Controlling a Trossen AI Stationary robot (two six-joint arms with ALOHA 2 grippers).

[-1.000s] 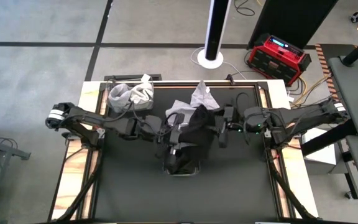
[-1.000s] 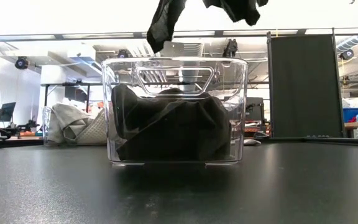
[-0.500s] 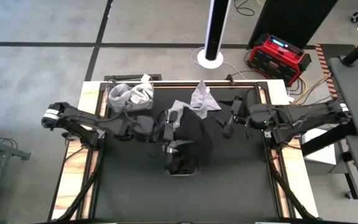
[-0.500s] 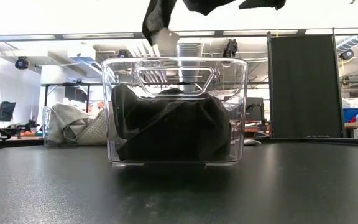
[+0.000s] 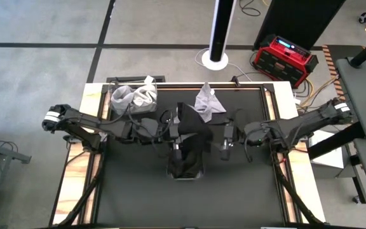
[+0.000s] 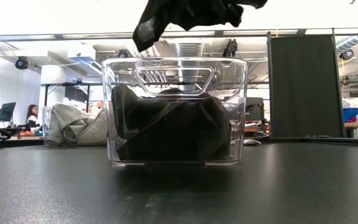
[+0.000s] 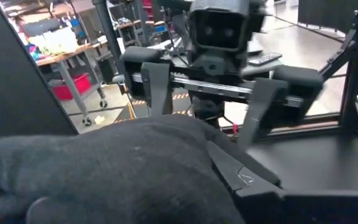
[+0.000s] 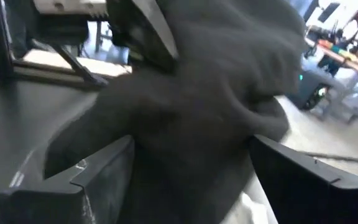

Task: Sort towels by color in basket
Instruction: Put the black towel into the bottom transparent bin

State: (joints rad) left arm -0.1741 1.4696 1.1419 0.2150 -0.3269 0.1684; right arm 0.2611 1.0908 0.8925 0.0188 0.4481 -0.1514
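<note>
Left to right across the table. Grey/white towel pile [image 5: 134, 97] sits at the far left corner, well apart from the basket; it also shows in the low view behind the basket's left side [image 6: 73, 124].

Left gripper [image 5: 175, 132] is over the basket's far edge, pinching a black towel [image 5: 192, 130] that hangs above the opening — in the low view the cloth [image 6: 185, 14] dangles clear above the rim, not yet inside. Left wrist view is filled by that dark cloth [image 7: 104, 171] draped over the fingers.

Clear basket [image 6: 118, 112] at table centre holds black towels [image 6: 173, 127] only, piled to about two thirds of its height; no light cloth visible in it.

Another light grey towel [image 5: 207, 100] lies loose on the table just beyond the basket.

Right gripper [image 5: 226, 141] is just right of the basket, fingers spread, with nothing clamped — seen face-on in the left wrist view [image 7: 207, 102]. Dark cloth fills its own wrist view between the fingers.

Step in hand, as I judge it: drop the black towel in with the blacks. To do it well, centre the hanging cloth over the opening, lower until the trailing end is below the rim, then release — otherwise a corner may drape over the wall. Keep the right arm clear of the fold.
</note>
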